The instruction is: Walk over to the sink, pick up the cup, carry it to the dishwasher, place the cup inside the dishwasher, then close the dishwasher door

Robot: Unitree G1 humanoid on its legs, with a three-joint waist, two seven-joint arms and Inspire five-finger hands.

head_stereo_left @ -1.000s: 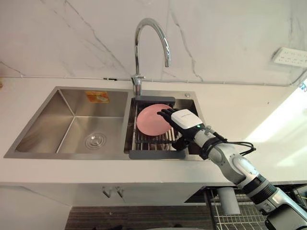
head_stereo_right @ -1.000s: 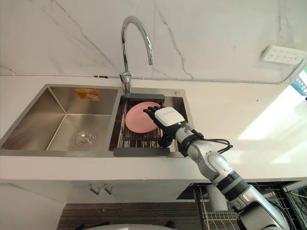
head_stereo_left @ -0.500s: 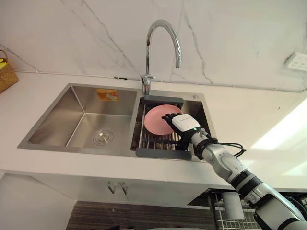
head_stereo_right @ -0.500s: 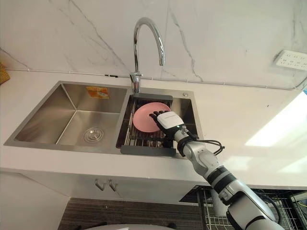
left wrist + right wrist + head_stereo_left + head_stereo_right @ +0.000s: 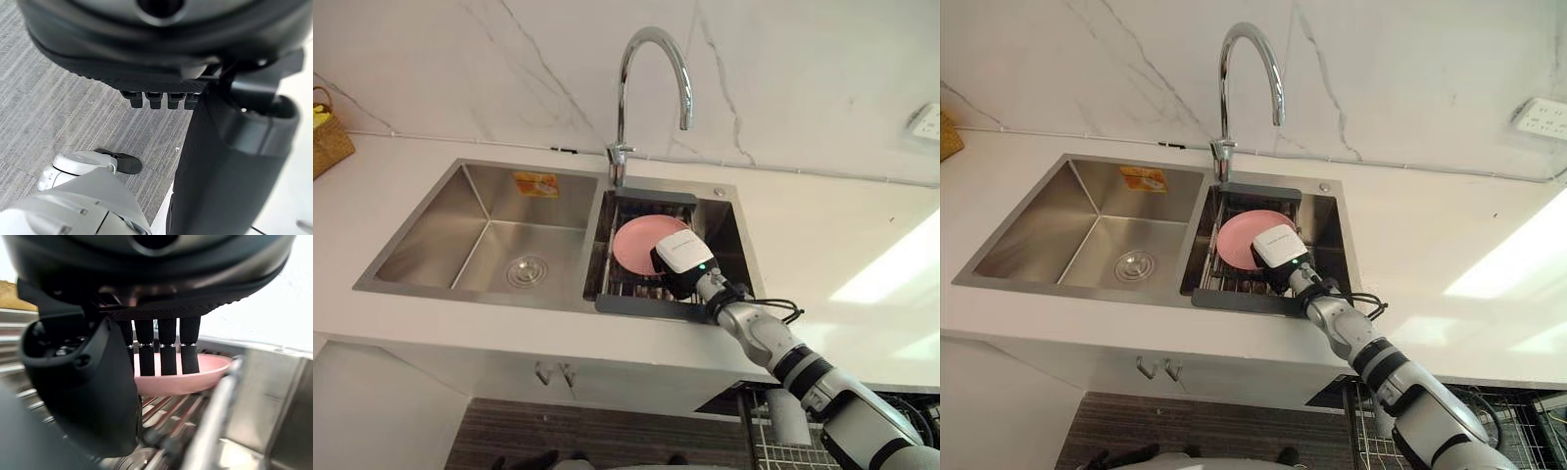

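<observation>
A pink dish stands tilted in the dark drying rack that sits in the right basin of the steel sink. My right hand reaches into that rack, its white back covering the dish's lower right edge. In the right wrist view the pink dish lies just past the hand, over the rack's bars. I see a pale grey cup in the dishwasher rack. My left hand hangs open over the grey striped floor.
The tall curved faucet rises directly behind the rack. The left basin holds only its drain. A woven basket sits on the counter at far left. A wire dishwasher rack shows below the counter at lower right.
The camera has shifted, so the whole scene sits differently. My right hand has sunk lower into the rack and now covers more of the pink dish's lower right edge.
</observation>
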